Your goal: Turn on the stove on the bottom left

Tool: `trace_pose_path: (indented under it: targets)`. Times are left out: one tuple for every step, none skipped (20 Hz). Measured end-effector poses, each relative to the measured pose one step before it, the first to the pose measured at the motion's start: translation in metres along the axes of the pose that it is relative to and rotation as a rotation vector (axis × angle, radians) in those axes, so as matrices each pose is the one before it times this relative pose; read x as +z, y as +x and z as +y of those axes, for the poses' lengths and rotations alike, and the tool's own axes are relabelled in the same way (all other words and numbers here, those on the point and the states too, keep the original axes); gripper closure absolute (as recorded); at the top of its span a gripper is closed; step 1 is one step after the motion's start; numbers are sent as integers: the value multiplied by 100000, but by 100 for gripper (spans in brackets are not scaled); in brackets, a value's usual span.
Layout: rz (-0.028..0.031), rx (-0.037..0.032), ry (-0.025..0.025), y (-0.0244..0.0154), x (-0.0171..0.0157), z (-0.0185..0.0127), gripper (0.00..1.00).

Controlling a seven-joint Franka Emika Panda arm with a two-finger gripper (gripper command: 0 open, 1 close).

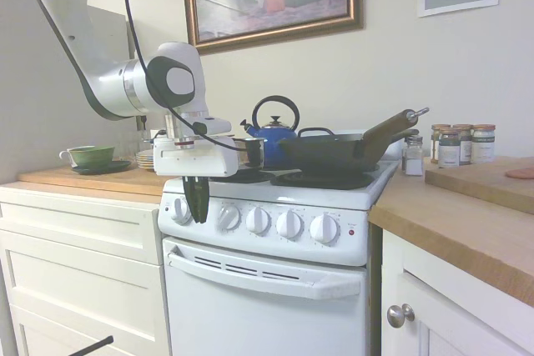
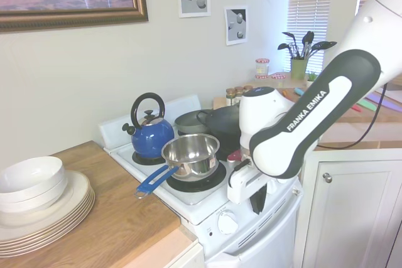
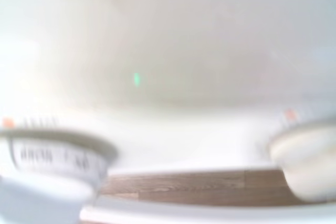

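Black fingers of our claw (image 1: 198, 210) hang straight down in front of the stove (image 1: 275, 264) panel, drawn close together with only a sliver between them and holding nothing. We read them as sitting between the first knob (image 1: 180, 210) at the panel's left end and the second knob (image 1: 229, 217), just in front of the panel, though we cannot tell whether they touch either one.

Three more knobs run rightward to a small red light (image 1: 351, 232), with the oven-door handle (image 1: 265, 276) below. Up top sit a steel saucepan (image 2: 191, 154) with a blue handle, a blue kettle (image 1: 275, 129) and a dark wok (image 1: 334, 149). Stacked plates (image 2: 44, 208) rest on the wooden countertop (image 2: 119, 218) beside the range.

Our worry is picking the wrong knob: the labels are blurred in the wrist view, so we could light another burner. Nearly closed fingers may also slide off a smooth round knob rather than turn it.
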State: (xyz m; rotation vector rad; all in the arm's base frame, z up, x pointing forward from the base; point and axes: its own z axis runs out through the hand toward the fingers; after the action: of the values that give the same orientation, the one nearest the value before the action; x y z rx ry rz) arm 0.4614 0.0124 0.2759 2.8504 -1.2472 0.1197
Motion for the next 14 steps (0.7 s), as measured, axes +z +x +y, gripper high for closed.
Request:
trace_pose_path:
  targets:
    - [-119, 1415, 900, -135, -216, 487, 100]
    - [-82, 1311, 668, -44, -231, 450, 100]
    - [-144, 1461, 690, 30, -274, 426, 100]
    - [-137, 1434, 697, 130, -268, 329, 100]
    - [-143, 1174, 708, 153, -256, 264, 100]
    - [-77, 826, 516, 156, -205, 247, 100]
    - [-29, 548, 312, 135, -122, 183, 100]
    - [-20, 341, 234, 109, -93, 146, 100]
    - [90, 155, 153, 83, -85, 83, 100]
    - [-27, 405, 242, 66, -79, 40, 0]
    - [-292, 679, 523, 69, -110, 38, 0]
    - [-170, -129, 469, 70, -133, 36, 0]
    - [75, -744, 221, 23, -112, 35, 0]
    - [59, -587, 203, -8, -113, 52, 0]
